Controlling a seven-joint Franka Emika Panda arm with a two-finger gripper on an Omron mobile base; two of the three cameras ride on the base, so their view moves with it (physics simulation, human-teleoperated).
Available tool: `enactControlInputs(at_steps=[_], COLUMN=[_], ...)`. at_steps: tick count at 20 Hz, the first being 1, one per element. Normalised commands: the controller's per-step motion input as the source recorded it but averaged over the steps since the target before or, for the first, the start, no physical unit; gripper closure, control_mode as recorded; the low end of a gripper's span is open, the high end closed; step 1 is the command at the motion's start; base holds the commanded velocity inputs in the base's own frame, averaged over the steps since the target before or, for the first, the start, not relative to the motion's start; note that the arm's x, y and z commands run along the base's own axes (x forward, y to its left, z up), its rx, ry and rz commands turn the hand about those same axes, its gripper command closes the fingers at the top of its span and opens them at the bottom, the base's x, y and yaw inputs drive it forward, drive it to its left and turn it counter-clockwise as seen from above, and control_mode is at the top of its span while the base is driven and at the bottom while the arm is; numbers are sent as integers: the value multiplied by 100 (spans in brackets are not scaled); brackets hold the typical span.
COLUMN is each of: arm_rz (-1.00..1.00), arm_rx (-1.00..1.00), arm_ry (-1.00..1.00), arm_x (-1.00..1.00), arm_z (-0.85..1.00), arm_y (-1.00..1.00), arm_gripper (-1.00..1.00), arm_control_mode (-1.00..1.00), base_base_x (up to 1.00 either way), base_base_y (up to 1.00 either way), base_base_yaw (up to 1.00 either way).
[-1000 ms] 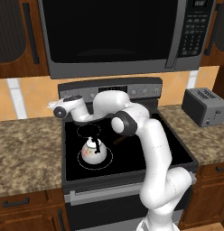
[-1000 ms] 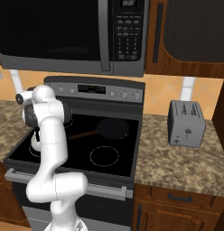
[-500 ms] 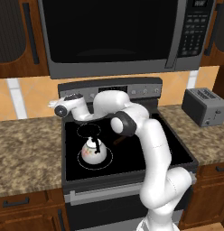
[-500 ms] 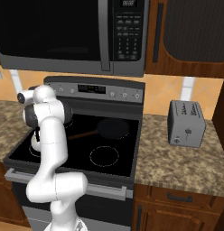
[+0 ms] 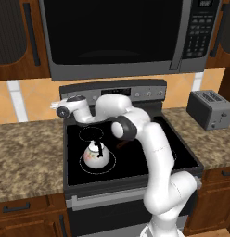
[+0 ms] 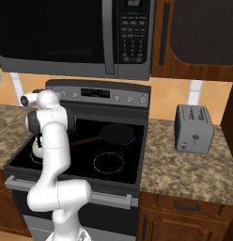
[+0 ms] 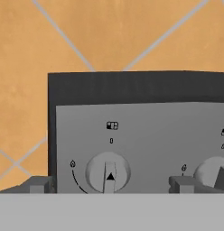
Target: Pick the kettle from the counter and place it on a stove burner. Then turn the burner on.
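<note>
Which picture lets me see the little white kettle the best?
The left base view. There the kettle sits in plain sight on the stove's front left burner, with its black handle and floral marks showing. In the right base view the arm covers nearly all of it. The hand view looks at the stove's knobs instead.

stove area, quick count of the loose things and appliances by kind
kettle: 1
frying pan: 1
toaster: 1
microwave: 1
stove: 1
total: 5
</note>
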Motion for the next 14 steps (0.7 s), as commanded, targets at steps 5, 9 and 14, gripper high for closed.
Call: enactControlInputs(at_steps=[5,9,14], arm_rz=[0,0,0], arm_rx=[0,0,0], arm_ry=[0,0,0], arm_x=[8,0,0], arm_z=[-3,0,0], arm_y=[-1,0,0], arm_gripper=[-100,-100,100], arm_control_mode=[-100,-100,-100], base_base_x=[0,0,0], base_base_y=[0,0,0], base_base_yaw=[0,0,0])
